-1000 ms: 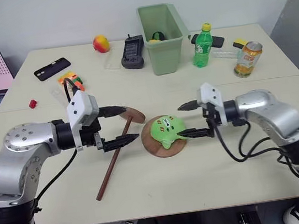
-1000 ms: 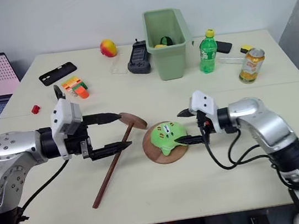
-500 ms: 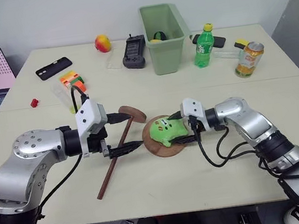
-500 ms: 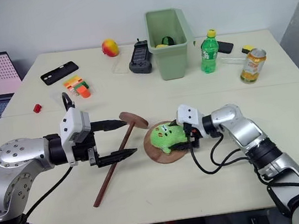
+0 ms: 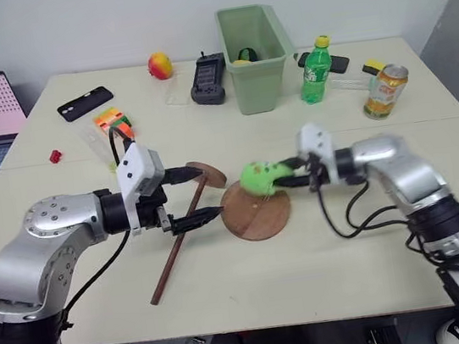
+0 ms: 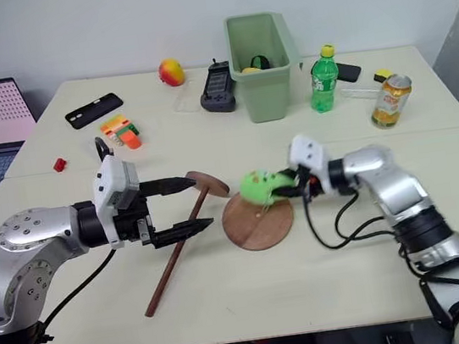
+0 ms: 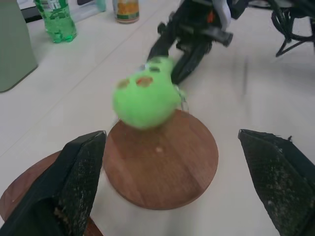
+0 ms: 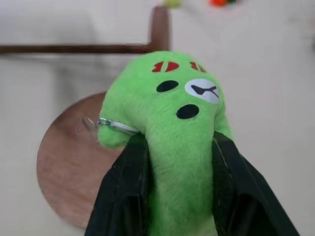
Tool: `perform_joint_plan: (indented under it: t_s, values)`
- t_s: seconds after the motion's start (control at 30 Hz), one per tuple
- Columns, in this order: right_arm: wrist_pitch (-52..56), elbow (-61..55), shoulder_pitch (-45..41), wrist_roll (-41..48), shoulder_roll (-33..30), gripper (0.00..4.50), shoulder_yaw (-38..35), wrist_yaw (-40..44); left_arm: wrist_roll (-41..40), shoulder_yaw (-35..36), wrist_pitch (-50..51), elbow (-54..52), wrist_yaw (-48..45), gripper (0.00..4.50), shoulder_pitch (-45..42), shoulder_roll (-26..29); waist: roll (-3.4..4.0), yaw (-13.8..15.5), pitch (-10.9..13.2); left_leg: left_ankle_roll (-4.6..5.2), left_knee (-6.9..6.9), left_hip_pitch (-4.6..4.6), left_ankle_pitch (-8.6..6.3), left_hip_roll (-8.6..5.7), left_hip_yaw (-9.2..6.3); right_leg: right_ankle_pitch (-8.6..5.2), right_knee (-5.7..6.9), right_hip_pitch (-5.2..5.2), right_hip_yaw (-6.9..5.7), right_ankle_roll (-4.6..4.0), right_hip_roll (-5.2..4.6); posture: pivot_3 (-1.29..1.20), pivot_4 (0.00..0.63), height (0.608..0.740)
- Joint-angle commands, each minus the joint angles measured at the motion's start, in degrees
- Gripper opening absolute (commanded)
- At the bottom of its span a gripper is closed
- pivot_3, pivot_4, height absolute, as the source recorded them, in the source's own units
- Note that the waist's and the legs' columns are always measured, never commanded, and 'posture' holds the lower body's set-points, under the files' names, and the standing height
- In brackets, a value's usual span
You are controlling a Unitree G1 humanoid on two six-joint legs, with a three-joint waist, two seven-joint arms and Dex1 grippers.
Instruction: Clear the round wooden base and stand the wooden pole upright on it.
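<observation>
Right gripper clamped on green plush toy, toy lifted clear above round wooden base, near base's far edge. Base top bare, lies flat on table between both arms. Left gripper spread wide, grasping nothing, straddling wooden pole. Pole lies flat just left of base, long axis diagonal, disc end far, touching or nearly touching base rim, plain end toward robot. Left arm nearer pole; likely its pick once toy set aside.

Plush sits between the right fingers, above the base; pole lies under the left fingers.
</observation>
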Motion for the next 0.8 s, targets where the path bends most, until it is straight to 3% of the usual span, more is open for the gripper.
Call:
perform_joint_plan:
  t_s: [0.03, 0.17, 0.33, 0.4, 0.6, 0.73, 0.8]
  values:
    - [-0.60, 6.69, -4.10, -1.69, -0.92, 1.52, -6.86, -8.80, -3.38, 0.94, 1.49, -0.09, 2.39, 4.50, -8.20, -1.97, -0.01, 0.01, 0.00, 0.00, 0.02, -0.02, 0.00, -0.06, 0.00, 0.00, 0.01, 0.00, -0.02, 0.00, 0.00, 0.00, 0.150, 0.740]
    - [-13.88, 30.70, -12.09, -14.09, 0.48, 1.52, -1.88, -20.40, 0.52, -3.54, -2.06, 2.82, 5.63, 4.50, -16.14, -7.97, -0.03, -0.29, -0.01, 0.01, 0.05, 0.14, 0.01, -0.16, 0.18, 0.01, 0.08, 0.07, 0.13, 0.00, 0.02, 0.00, 0.150, 0.740]
    - [-22.89, 53.06, -19.54, -21.02, 3.34, 1.52, 1.71, -25.89, 2.79, -6.16, -3.83, 5.30, 3.74, 4.50, -17.49, -8.24, -0.02, -1.94, -0.01, -0.22, -0.16, 0.08, 0.13, -0.11, 0.44, 0.01, 0.01, -0.12, 0.31, 0.00, 0.09, 0.00, 0.150, 0.740]
    - [-24.69, 58.18, -20.92, -21.45, 3.79, 1.90, 1.54, -25.33, 2.77, -6.21, -3.94, 5.17, 3.00, 4.50, -16.85, -7.75, -0.02, -2.35, -0.01, -0.24, -0.17, -0.20, 0.15, -0.06, 0.51, 0.01, 0.06, -0.46, 0.34, -0.01, 0.11, 0.00, 0.150, 0.740]
    - [-26.38, 59.39, -22.13, -19.31, 3.75, 3.28, -0.61, -20.12, 2.90, -5.43, -3.07, 4.18, 3.00, 4.50, -16.04, -6.99, -0.02, -3.14, -0.01, -0.25, -0.03, -0.47, 0.16, 0.03, 0.76, 0.01, 0.38, -0.91, 0.39, 0.00, -0.01, 0.00, 0.150, 0.740]
    - [-24.50, 50.53, -20.31, -16.39, 1.91, 4.38, -2.89, -15.22, 1.62, -4.23, -1.39, 3.86, 2.71, 4.50, -15.72, -5.80, -0.02, -3.12, -0.01, -0.24, 0.04, -0.45, 0.16, 0.04, 0.74, 0.01, 0.47, -0.91, 0.41, 0.00, -0.02, 0.00, 0.150, 0.740]
    - [-19.50, 41.06, -17.48, -13.64, 0.40, 4.47, -4.37, -11.86, 1.59, -3.64, -0.34, 4.91, 2.66, 4.50, -16.29, -4.55, -0.02, -3.07, -0.01, -0.24, 0.03, -0.46, 0.16, 0.04, 0.72, 0.01, 0.46, -0.91, 0.39, 0.00, -0.02, 0.00, 0.150, 0.740]
